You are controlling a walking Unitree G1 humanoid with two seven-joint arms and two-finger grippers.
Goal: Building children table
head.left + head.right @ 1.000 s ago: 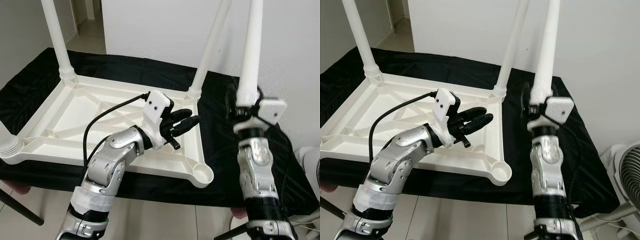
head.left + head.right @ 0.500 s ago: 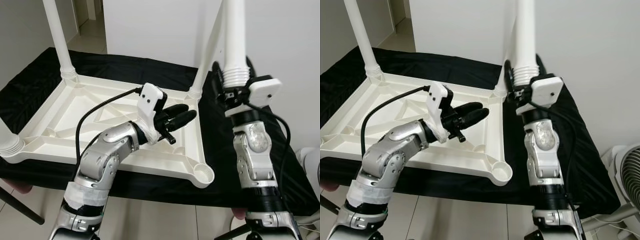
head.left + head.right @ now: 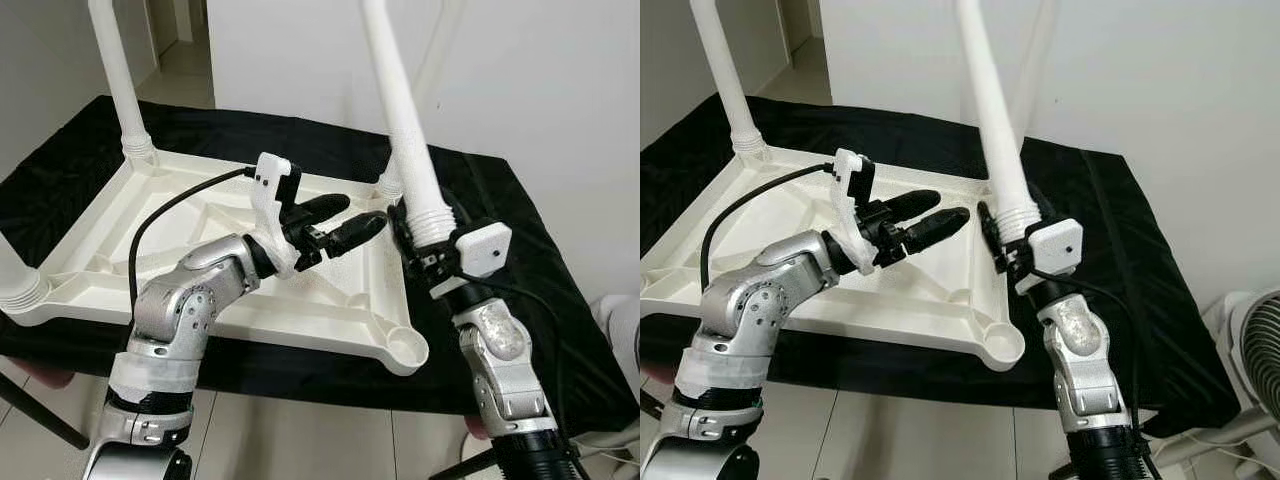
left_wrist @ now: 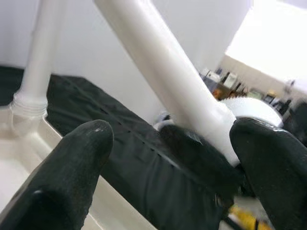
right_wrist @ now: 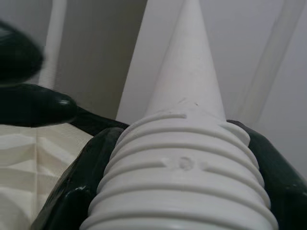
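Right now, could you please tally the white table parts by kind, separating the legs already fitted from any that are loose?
Tabletop, upside down: 1
Fitted legs, far left, far right, near left: 3
Loose leg, held in the right end effector: 1
Total: 5 parts

The right gripper (image 3: 420, 252) clamps a loose leg (image 3: 400, 115) just right of the upturned tabletop (image 3: 200, 250), the left gripper (image 3: 345, 222) spread over the tabletop, fingertips near that leg, empty socket (image 3: 405, 345) below.
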